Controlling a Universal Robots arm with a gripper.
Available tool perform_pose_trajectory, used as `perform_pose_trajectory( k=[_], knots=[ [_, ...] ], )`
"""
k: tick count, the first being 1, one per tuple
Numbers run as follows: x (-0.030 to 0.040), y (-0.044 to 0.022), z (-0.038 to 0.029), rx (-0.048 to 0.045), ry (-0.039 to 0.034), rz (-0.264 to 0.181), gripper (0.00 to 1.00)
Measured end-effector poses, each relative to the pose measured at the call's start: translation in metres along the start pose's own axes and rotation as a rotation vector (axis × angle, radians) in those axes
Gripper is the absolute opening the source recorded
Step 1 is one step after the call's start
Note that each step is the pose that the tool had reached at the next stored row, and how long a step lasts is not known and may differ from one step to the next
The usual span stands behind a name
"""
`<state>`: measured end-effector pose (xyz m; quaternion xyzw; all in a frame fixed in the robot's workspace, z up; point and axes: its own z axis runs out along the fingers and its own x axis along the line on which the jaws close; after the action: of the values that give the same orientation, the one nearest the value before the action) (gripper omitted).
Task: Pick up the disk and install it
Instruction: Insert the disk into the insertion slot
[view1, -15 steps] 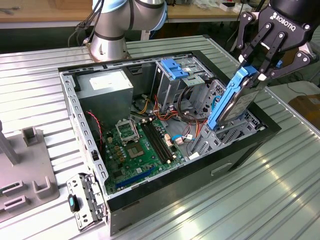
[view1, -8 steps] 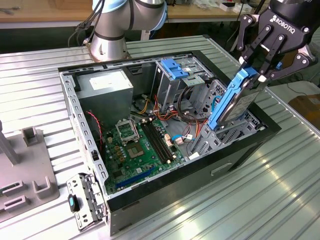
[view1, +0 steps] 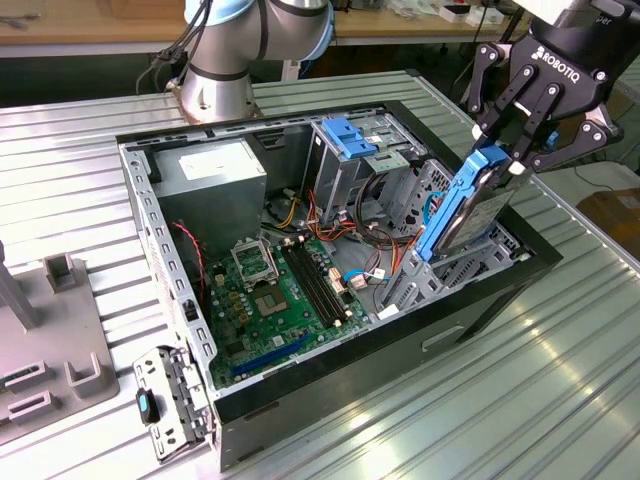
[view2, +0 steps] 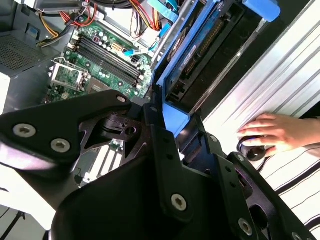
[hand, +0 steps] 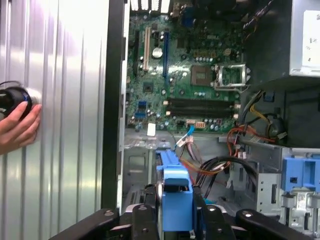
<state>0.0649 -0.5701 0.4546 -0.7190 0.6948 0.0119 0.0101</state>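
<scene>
Gripper (view1: 512, 150) is closed down narrow on the top end of the disk (view1: 478, 215), with its black fingers pinching the light-blue bracket from both sides. In the first wrist view you can see the blue bracket end (hand: 175, 200) sitting right between the fingers.

The disk is up on edge and tilted. Its upper end is in the jaws and its lower end is down inside the open computer case (view1: 330, 390), at the metal bay (view1: 450, 275) on the exterior view's right. Can't really tell from these angles if the bottom edge is touching the bay rails or just hovering above them. It's partly hidden there.

Rest of the case: the green motherboard (view1: 270, 300) lies flat in the middle. The big grey power supply box (view1: 210, 170) is in the far corner. A drive cage (view1: 350, 150) with a blue latch stands between that box and the disk.

The case sits on a ribbed metal table (view1: 560, 400). In the second wrist view a person's hand (view2: 277, 132) rests on the table just outside the case wall, on a round black knob (hand: 10, 100).
</scene>
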Motion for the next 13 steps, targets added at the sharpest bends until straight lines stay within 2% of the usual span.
perform_pose_trajectory(
  k=[3, 12, 13],
  knots=[
    [0.0003, -0.0004, 0.0038, 0.0014, -0.0029, 0.000, 0.36],
    [0.0001, -0.0001, 0.0023, 0.0011, -0.0012, 0.000, 0.36],
    [0.0001, -0.0001, 0.0023, -0.0015, -0.0010, 0.000, 0.36]
  ],
)
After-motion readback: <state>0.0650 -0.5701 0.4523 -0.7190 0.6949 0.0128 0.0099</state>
